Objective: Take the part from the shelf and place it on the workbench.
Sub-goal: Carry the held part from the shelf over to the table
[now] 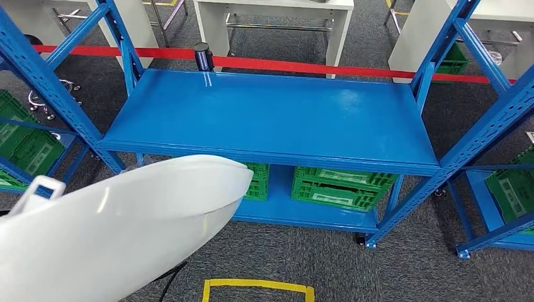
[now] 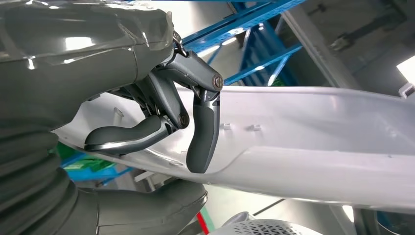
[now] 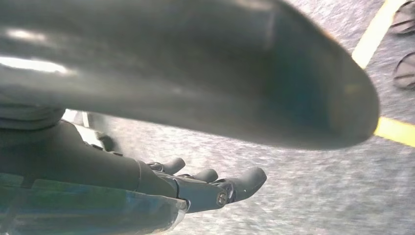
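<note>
White moulded plastic, long, curved and glossy, the part [image 1: 119,233] hangs in front of the blue steel shelf [image 1: 271,116], off its deck. The left hand [image 2: 166,122] grips it, fingers [image 2: 201,134] hooked over one rim, thumb beneath. The right hand [image 3: 210,188] hangs clear of the shell with fingers stretched out and apart, gripping nothing. Likely light but unwieldy, thin-walled, somewhat flexible and slick; the stiffer edges near mid-length look the safest hold.
</note>
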Motion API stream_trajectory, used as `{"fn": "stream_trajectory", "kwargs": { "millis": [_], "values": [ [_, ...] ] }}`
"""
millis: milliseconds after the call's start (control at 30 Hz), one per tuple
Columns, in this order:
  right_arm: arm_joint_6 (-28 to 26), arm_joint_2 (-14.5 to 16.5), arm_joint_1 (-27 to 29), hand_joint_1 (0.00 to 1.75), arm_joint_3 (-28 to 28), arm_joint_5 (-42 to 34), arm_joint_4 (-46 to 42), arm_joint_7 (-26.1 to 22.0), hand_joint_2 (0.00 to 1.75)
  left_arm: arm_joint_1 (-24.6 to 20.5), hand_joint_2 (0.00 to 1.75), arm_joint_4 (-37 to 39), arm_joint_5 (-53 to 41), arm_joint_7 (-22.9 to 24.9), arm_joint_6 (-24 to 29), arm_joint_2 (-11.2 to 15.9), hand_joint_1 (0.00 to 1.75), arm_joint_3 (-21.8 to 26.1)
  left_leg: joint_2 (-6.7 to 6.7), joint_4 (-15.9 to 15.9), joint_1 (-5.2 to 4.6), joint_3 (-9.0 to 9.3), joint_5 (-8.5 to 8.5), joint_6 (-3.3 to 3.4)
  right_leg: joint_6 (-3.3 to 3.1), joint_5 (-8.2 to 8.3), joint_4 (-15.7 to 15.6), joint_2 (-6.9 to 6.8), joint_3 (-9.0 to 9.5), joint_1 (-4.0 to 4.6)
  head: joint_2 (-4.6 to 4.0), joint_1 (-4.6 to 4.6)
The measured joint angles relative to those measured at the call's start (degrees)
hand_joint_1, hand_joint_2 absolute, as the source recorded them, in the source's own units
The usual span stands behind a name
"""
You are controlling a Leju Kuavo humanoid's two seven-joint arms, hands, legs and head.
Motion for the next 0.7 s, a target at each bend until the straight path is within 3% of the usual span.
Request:
{"fn": "stream_trajectory", "kwargs": {
  "millis": [67,100,133,167,233,267,333,400,433,500,567,600,633,667,700],
  "values": [
    [0.48,-0.14,-0.1,0.0,-0.78,0.23,-0.68,-0.61,0.0,-0.09,1.75,0.2,-0.21,-0.01,-0.05,-0.01,1.75,-0.27,0.0,0.03,-0.05,-1.84,1.44,0.2,-0.16,-4.52,7.21,0.03,-1.96,-0.06,0.0,0.24],
    [1.06,-0.22,-0.12,0.0,-1.06,0.28,-1.08,-1.12,0.0,-0.09,1.75,0.33,-0.22,0.08,-0.04,-0.01,1.75,-0.49,0.02,0.07,-0.05,-2.8,2.14,0.13,0.27,-5.33,10.12,0.04,-2.36,-0.16,0.0,0.27],
    [1.72,-0.27,-0.11,0.0,-1.31,0.3,-1.51,-1.71,0.0,-0.1,1.75,0.43,-0.15,0.32,0.07,-0.01,1.75,-0.77,0.04,0.17,0.0,-3.77,2.81,0.01,1.01,-4.93,11.52,0.03,-2.05,-0.31,0.0,0.31],
    [2.41,-0.31,-0.07,0.0,-1.51,0.31,-2.08,-2.37,0.0,-0.14,1.75,0.49,0.07,0.72,0.34,-0.03,1.75,-1.09,0.05,0.39,0.1,-4.77,3.43,-0.18,1.91,-3.6,10.99,0.03,-0.81,-0.52,0.0,0.32],
    [3.57,-0.23,0.07,0.0,-1.74,0.32,-3.4,-3.85,0.0,-0.39,1.75,0.47,0.64,1.56,1.03,-0.09,1.75,-1.73,0.05,1.48,0.27,-6.87,4.31,-0.77,3.26,-1.48,4.66,0.03,4.18,-0.96,0.0,0.37],
    [3.93,-0.18,0.12,0.0,-1.78,0.32,-4.0,-4.61,0.0,-0.61,1.75,0.4,0.9,1.8,1.27,-0.12,1.75,-2.0,0.05,2.29,0.3,-7.85,4.61,-1.11,3.18,-1.7,0.57,0.13,6.85,-0.96,0.0,0.38],
    [3.96,0.06,0.11,0.0,-1.75,0.32,-4.52,-5.94,0.0,-1.06,1.75,0.28,1.21,1.91,1.37,-0.13,1.75,-2.39,0.05,3.44,0.27,-9.04,5.23,-1.84,2.3,-3.13,-4.24,0.26,9.44,-0.7,0.0,0.42],
    [3.12,0.25,-0.02,0.0,-1.72,0.33,-4.2,-7.01,0.0,-1.26,1.75,0.25,1.43,1.86,1.25,-0.09,1.75,-2.7,0.03,3.73,0.45,-9.4,5.78,-2.54,1.18,-3.03,-4.38,0.21,8.83,-0.56,0.0,0.41],
    [2.43,0.27,-0.15,0.0,-1.73,0.34,-3.79,-7.58,0.0,-1.32,1.75,0.26,1.5,1.76,1.16,-0.06,1.75,-2.79,-0.02,4.19,0.58,-9.64,5.03,-2.87,0.56,-2.6,-4.27,0.14,8.44,-0.58,0.0,0.38],
    [1.07,0.15,-0.52,0.0,-1.74,0.37,-2.58,-8.71,0.0,-1.58,1.75,0.27,1.55,1.38,0.91,0.04,1.75,-2.85,-0.15,7.75,0.89,-10.6,0.43,-3.52,-0.56,-1.43,-4.26,-0.07,7.33,-0.62,0.0,0.24],
    [0.08,-0.04,-0.85,0.0,-1.74,0.38,-1.19,-9.52,0.0,-1.87,1.75,0.27,1.55,1.09,0.72,0.1,1.75,-2.86,-0.23,14.74,1.04,-11.86,-5.31,-3.97,-1.02,-0.11,-4.18,-0.16,6.02,-0.36,0.0,0.13],
    [-0.2,-0.08,-0.97,0.0,-1.74,0.38,-0.59,-9.71,0.0,-1.94,1.75,0.28,1.55,1.04,0.69,0.13,1.75,-2.87,-0.23,17.89,1.06,-12.13,-6.5,-4.03,-1.05,0.55,-4.12,-0.17,5.28,-0.22,0.0,0.14],
    [-0.35,-0.11,-1.02,0.0,-1.74,0.39,-0.09,-9.82,0.0,-1.96,1.75,0.3,1.55,1.02,0.68,0.16,1.75,-2.89,-0.25,19.73,1.06,-11.79,-6.4,-3.97,-1.04,1.17,-4.05,-0.19,4.5,-0.06,0.0,0.14],
    [-0.43,-0.14,-1.07,0.0,-1.74,0.39,0.31,-9.89,0.0,-1.98,1.75,0.31,1.55,1.01,0.65,0.19,1.75,-2.89,-0.27,19.6,1.02,-10.53,-5.23,-3.74,-1.01,1.78,-3.98,-0.18,3.7,0.11,0.0,0.13],
    [-0.54,-0.16,-1.12,0.0,-1.74,0.39,0.64,-10.0,0.0,-2.04,1.75,0.31,1.55,0.98,0.61,0.2,1.75,-2.9,-0.31,17.47,0.94,-8.33,-3.73,-3.32,-0.98,2.33,-3.94,-0.17,2.98,0.29,0.0,0.14]
  ]
}}
